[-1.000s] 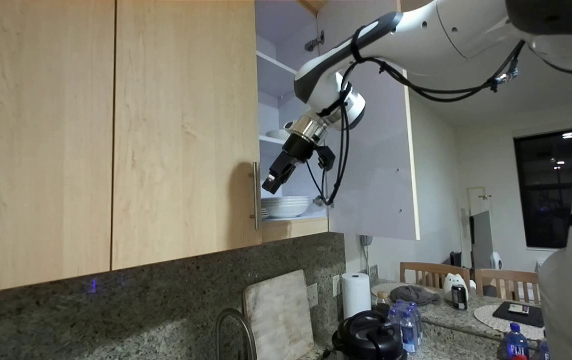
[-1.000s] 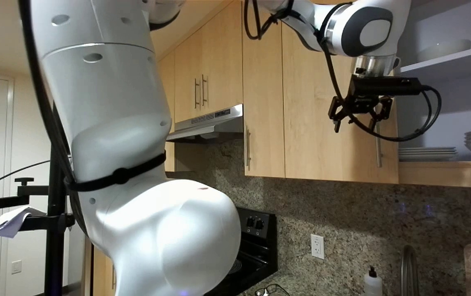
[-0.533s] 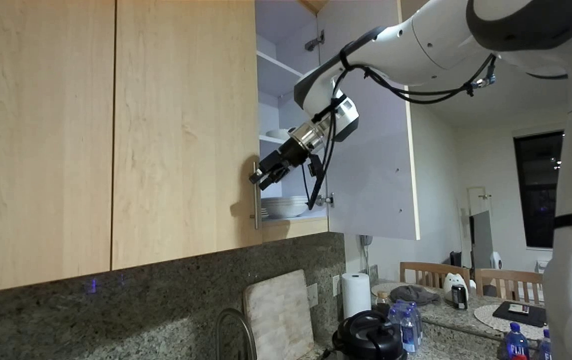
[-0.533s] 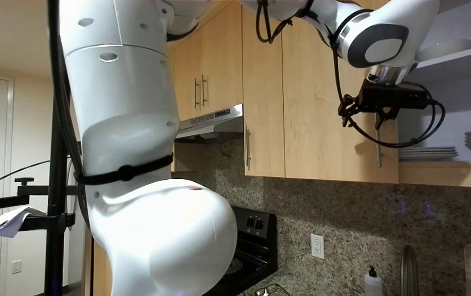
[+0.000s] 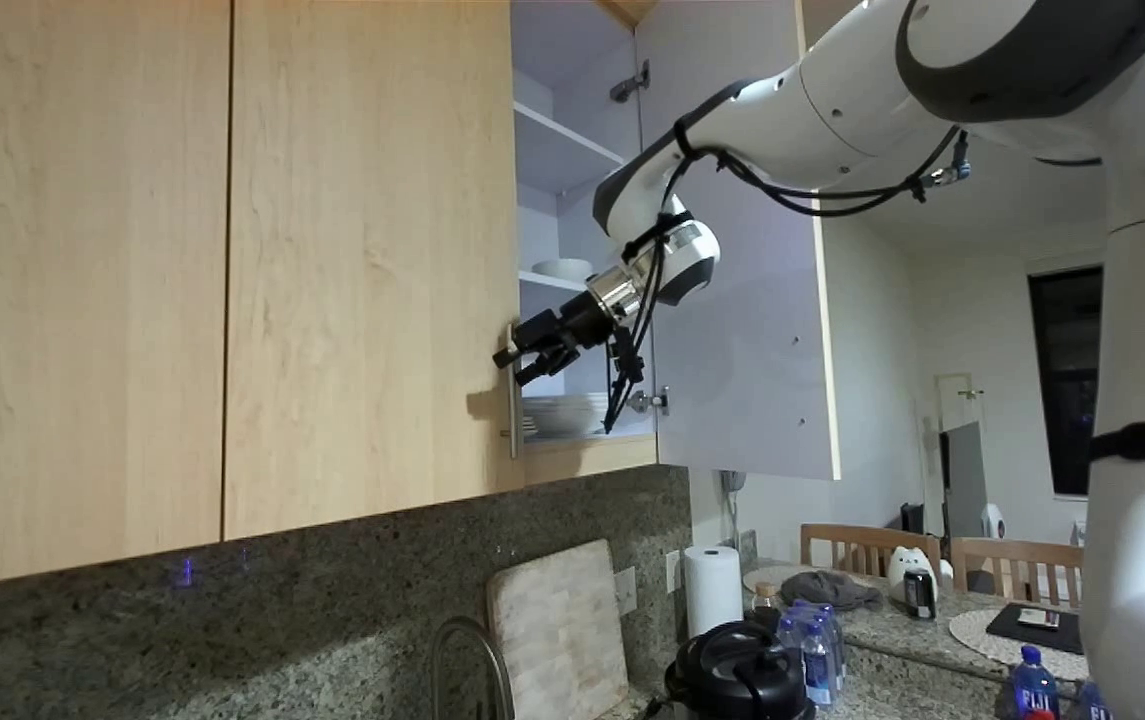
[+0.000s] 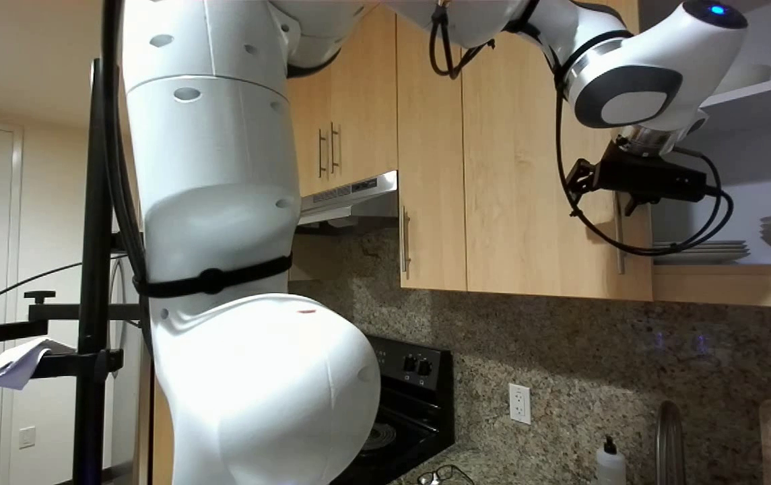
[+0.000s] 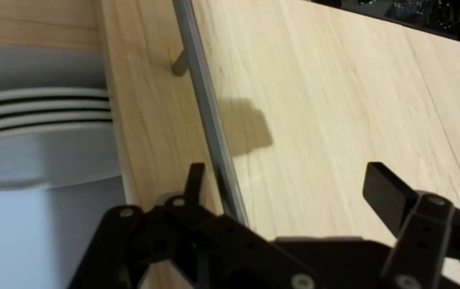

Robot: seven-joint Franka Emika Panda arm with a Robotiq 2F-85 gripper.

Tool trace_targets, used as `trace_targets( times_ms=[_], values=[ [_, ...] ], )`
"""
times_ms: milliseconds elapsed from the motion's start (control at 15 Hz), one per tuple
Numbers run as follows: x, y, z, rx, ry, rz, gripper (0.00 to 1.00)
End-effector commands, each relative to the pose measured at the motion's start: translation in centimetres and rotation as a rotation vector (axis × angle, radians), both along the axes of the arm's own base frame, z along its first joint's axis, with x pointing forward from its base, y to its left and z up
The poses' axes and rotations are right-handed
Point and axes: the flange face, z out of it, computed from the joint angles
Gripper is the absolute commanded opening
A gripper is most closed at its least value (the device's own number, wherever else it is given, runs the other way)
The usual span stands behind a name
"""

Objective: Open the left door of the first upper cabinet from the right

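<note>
The left door [image 5: 372, 250], a flat maple panel, lies flush with the cabinet front in both exterior views. Its slim vertical steel handle [image 5: 514, 420] runs along the edge beside the open half of the first upper cabinet [image 5: 587, 452]. My gripper [image 5: 514, 367] is at the upper part of that handle, tilted downward. In the wrist view the fingers [image 7: 390, 198] are spread wide, and the steel bar [image 7: 209, 116] passes between them, close to the left one. I cannot tell whether the bar is touched. The arm partly covers the cabinet interior.
The cabinet's pale right door [image 5: 732, 300] stands swung out beside the arm. Stacked plates [image 7: 41, 116] and bowls [image 5: 567, 412] sit on the bottom shelf. Below are a faucet [image 5: 472, 640], a cutting board [image 5: 557, 630] and a black cooker [image 5: 740, 670].
The gripper has moved over to the door's handle, and the wrist has turned. Both fingers now show apart in the exterior view. The left door has not moved.
</note>
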Motion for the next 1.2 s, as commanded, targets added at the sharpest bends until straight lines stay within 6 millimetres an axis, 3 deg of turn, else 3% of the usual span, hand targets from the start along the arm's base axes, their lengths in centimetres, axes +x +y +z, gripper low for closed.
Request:
trace_targets(
  times_ms=[0,1133],
  values=[
    [0.6,0.1,-0.2,0.005,-0.044,-0.001,1.0],
    [0.7,2.6,-1.9,-0.004,-0.053,0.1,1.0]
  ],
)
